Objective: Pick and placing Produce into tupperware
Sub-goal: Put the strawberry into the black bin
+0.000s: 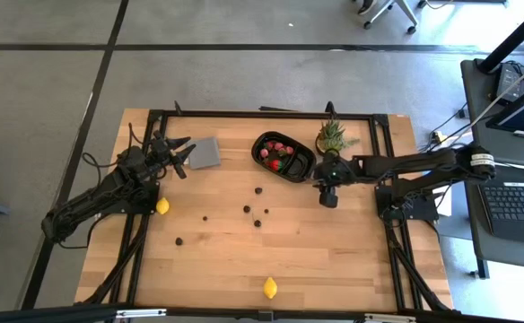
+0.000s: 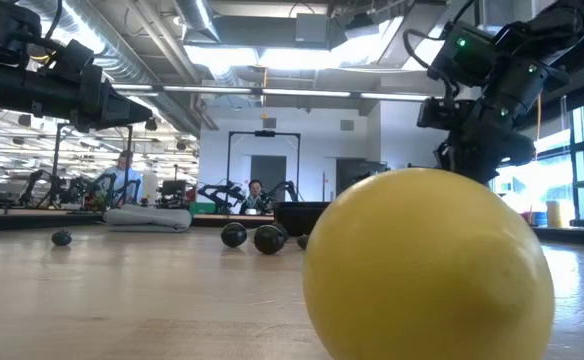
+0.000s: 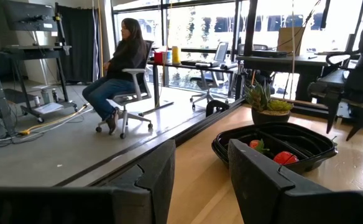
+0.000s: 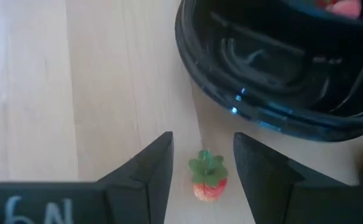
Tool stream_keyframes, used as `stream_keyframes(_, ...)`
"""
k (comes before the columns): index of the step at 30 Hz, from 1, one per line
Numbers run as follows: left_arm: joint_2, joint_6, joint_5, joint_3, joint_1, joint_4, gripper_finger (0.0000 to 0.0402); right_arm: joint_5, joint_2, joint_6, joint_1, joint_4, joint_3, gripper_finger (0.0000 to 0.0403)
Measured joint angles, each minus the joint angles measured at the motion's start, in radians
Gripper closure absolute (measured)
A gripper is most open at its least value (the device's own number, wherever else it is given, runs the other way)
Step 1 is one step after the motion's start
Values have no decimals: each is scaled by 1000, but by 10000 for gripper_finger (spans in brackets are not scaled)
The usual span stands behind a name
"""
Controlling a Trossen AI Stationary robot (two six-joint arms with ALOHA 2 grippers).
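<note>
On the pale wooden table [image 1: 334, 260], taking the glossy black oval plastic tray [image 1: 300, 170] as the mark, the nearest thing to me is a small yellow toy lemon [image 1: 270, 287], well short of the tray by the table's front edge. A second yellow lemon [image 1: 162, 205] lies off to the tray's left, and tiny dark berry-like bits [image 1: 247, 209] are scattered between. Just beside the tray's right rim a little red strawberry piece with a green cap [image 4: 209, 177] sits on the wood; the right gripper [image 4: 202, 163] hovers over it with fingers parted, touching nothing. Red strawberries [image 1: 276, 153] lie inside the tray. Left of it, the left gripper [image 1: 179, 158] is slightly open and empty.
</note>
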Motion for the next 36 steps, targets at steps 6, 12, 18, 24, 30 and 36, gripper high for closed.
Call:
stream_keyframes(6,0,0,0,0,0,0,261,-3,60,1,0,14,0,233)
stream_keyframes(12,0,0,0,0,0,0,261,-3,84,2,0,21,0,244)
stream_keyframes(18,0,0,0,0,0,0,261,-3,84,2,0,25,0,287)
stream_keyframes(24,0,0,0,0,0,0,261,-3,84,0,0,23,0,336)
stream_keyframes(30,0,0,0,0,0,0,261,-5,84,25,0,23,0,386)
stream_keyframes(36,0,0,0,0,0,0,261,-19,84,167,0,8,9,397)
